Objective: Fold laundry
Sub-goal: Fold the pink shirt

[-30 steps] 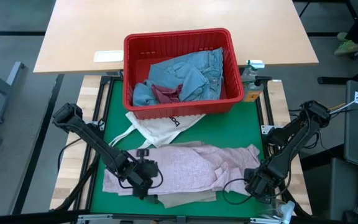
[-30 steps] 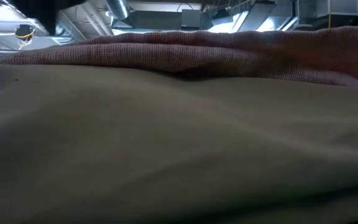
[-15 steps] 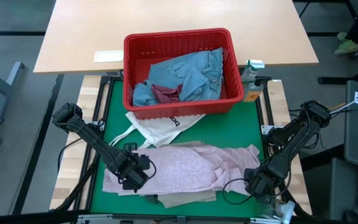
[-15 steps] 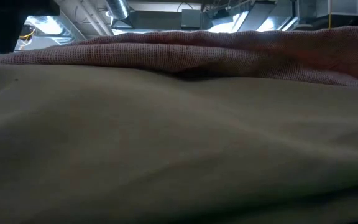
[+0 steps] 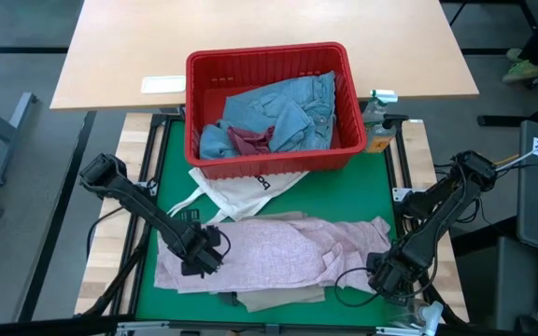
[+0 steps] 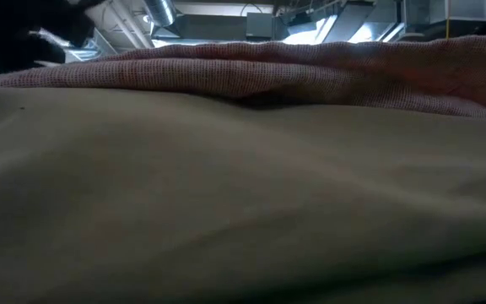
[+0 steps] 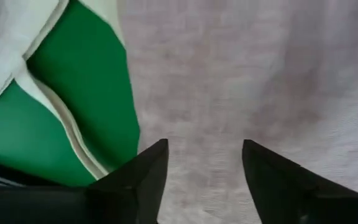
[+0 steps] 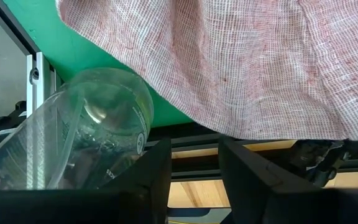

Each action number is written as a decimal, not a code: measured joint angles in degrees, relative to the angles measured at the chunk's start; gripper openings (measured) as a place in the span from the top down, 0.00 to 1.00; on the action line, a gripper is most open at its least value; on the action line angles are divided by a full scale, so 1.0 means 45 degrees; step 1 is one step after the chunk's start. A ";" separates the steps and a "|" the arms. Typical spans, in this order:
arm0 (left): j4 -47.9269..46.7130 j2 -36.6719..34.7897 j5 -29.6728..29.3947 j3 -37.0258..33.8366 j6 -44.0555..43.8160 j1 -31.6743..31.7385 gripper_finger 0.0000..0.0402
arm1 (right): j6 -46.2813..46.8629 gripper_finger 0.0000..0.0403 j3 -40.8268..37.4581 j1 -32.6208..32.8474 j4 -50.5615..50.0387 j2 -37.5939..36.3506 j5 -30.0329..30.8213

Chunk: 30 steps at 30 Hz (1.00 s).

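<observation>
A mottled pink top (image 5: 278, 250) lies spread across the green mat's near half, on beige trousers (image 5: 278, 299) that show along its near edge. In the low view the trousers (image 6: 243, 203) fill the foreground, with the pink top (image 6: 294, 72) behind them. My left gripper (image 5: 204, 257) stands open over the top's left part, pointing down. In the left wrist view it (image 7: 204, 162) has the pink cloth (image 7: 241, 74) below it and nothing between its fingers. My right gripper (image 5: 386, 275) stands open beyond the top's right end, at the near right corner, and in the right wrist view it (image 8: 194, 165) holds nothing.
A red basket (image 5: 269, 159) at the far side holds blue jeans (image 5: 288, 112) and a dark red garment. A white tote bag (image 5: 236, 191) lies between the basket and the pink top. A clear plastic bottle (image 8: 73, 137) lies next to my right gripper.
My left gripper has moved toward the table's left and far edges across the pink top, sunk a little and tipped to point more steeply down. The top and trousers lie as before.
</observation>
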 joint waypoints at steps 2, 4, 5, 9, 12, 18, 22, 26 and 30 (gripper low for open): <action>-0.0090 -0.0004 0.0001 -0.0281 0.0014 0.0004 0.47 | 0.0000 0.67 0.0000 -0.0002 0.0001 0.0000 0.0000; -0.0281 -0.0004 -0.0005 -0.0622 0.0311 0.0015 0.44 | -0.0005 0.67 0.0000 0.0001 0.0001 0.0000 0.0000; -0.0350 -0.0004 -0.0006 -0.0805 0.0526 0.0015 0.43 | -0.0010 0.67 0.0000 -0.0002 0.0000 0.0000 0.0000; -0.0346 -0.0004 0.0604 -0.1467 0.1208 0.0156 0.42 | -0.0015 0.67 0.0000 0.0001 0.0001 0.0000 0.0000; -0.0304 -0.0004 0.0947 -0.2174 0.1390 0.0356 0.42 | -0.0019 0.67 0.0000 -0.0003 0.0006 0.0000 0.0000; 0.1071 -0.0004 0.1190 -0.3981 0.1920 0.0820 0.42 | -0.0022 0.67 0.0000 -0.0001 0.0063 0.0000 0.0000; 0.2280 -0.0076 0.1819 -0.4882 0.2513 0.1212 0.42 | -0.0024 0.67 0.0000 -0.0001 0.0089 0.0000 0.0000; 0.2645 -0.0099 0.2155 -0.5166 0.3160 0.1604 0.42 | -0.0024 0.67 0.0000 0.0001 0.0097 0.0000 0.0000; 0.2764 -0.0071 0.2494 -0.5204 0.4137 0.1946 0.44 | -0.0028 0.67 0.0000 -0.0002 0.0100 0.0000 0.0000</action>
